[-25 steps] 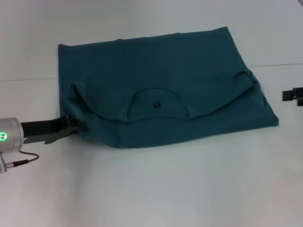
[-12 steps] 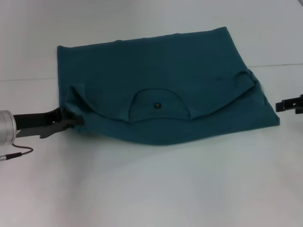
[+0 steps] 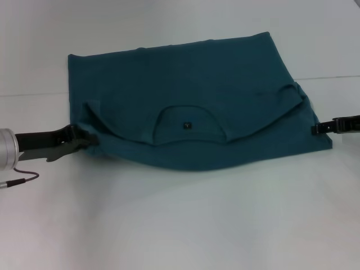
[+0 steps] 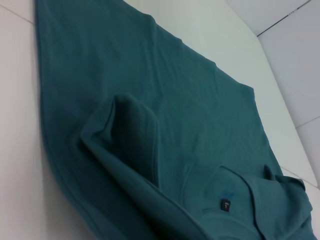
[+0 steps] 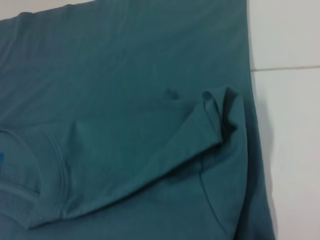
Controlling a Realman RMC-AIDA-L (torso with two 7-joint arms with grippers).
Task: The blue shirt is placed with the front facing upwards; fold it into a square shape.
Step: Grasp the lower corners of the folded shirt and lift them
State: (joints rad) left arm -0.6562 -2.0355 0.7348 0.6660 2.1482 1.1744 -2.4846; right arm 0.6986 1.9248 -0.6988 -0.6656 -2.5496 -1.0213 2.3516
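The blue shirt (image 3: 185, 84) lies on the white table, folded over on itself with plain teal fabric showing. Its neckline and small dark label (image 3: 187, 125) sit near the front fold. My left gripper (image 3: 87, 143) reaches in low from the left, and its dark fingers close together on the shirt's front left edge. From the right, my right gripper (image 3: 316, 129) touches the shirt's right edge. The left wrist view shows the blue shirt (image 4: 150, 90) with a raised fold and the label (image 4: 226, 204). A folded sleeve of the blue shirt (image 5: 125, 75) shows in the right wrist view.
The white table (image 3: 180, 225) stretches out in front of the shirt and to both sides. A seam in the surface (image 3: 34, 94) runs behind the shirt.
My left gripper has stayed nearly in place, and the shirt's front left edge has smoothed into a curve. My right gripper has moved in from the right edge to the shirt.
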